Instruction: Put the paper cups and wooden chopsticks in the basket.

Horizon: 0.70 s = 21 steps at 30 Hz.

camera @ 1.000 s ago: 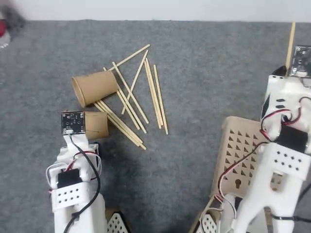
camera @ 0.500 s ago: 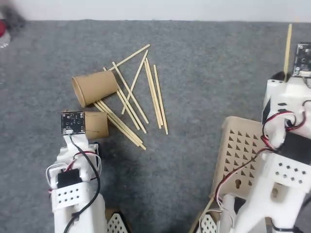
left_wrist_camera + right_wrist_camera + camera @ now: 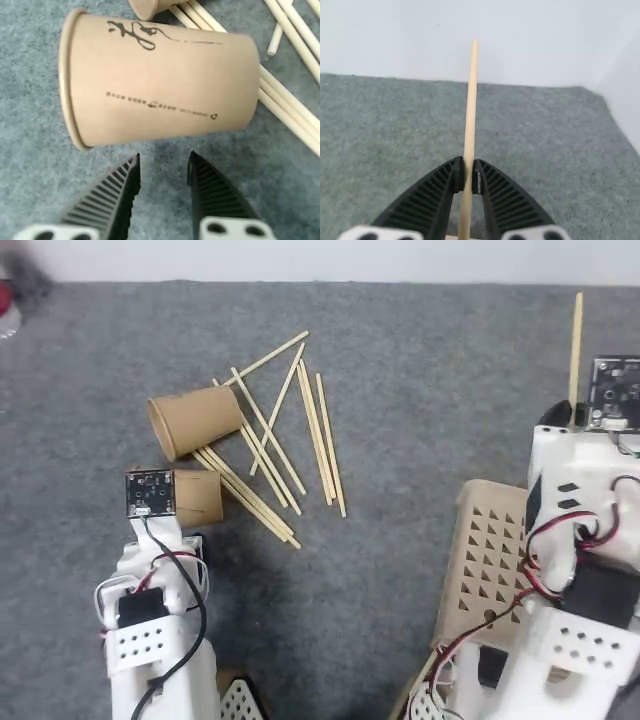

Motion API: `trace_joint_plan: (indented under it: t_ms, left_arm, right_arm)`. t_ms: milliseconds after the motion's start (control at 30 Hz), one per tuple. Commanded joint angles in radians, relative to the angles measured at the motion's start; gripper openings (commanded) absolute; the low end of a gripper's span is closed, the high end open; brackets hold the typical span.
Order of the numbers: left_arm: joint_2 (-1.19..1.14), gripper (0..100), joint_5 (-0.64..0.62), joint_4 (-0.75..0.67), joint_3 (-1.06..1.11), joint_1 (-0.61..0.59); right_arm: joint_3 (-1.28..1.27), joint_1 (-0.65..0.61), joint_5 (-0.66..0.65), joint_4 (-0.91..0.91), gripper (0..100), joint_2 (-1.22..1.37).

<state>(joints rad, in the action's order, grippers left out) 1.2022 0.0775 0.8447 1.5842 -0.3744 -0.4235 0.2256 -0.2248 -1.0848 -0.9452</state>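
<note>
Two brown paper cups lie on their sides on the grey mat: one (image 3: 195,420) at the pile's left, the other (image 3: 198,497) just in front of my left arm. My left gripper (image 3: 162,167) is open, close to that nearer cup (image 3: 160,82) and not touching it. Several wooden chopsticks (image 3: 300,430) lie scattered beside and under the cups. My right gripper (image 3: 468,175) is shut on a single chopstick (image 3: 471,100) (image 3: 576,340), which points away from the arm past the far side of the tan basket (image 3: 490,560).
The basket stands at the front right, partly covered by the right arm. A red and clear object (image 3: 6,300) sits at the far left corner. The mat's far edge meets a white wall (image 3: 320,258).
The right arm has shifted left with its chopstick, its wrist camera now farther from the right edge. The left arm, cups and pile have not moved.
</note>
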Motion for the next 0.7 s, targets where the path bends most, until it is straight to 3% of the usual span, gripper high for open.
trace_joint_plan:
  t_ms: [0, 667]
  left_arm:
    - [0.011, 16, -0.006, 0.002, -0.013, 0.006]
    - [0.011, 16, -0.006, 0.002, -0.013, 0.006]
  right_arm:
    - [0.055, -0.013, -0.009, -0.005, 0.8, -0.027]
    - [0.055, -0.019, -0.009, -0.064, 0.8, -0.028]
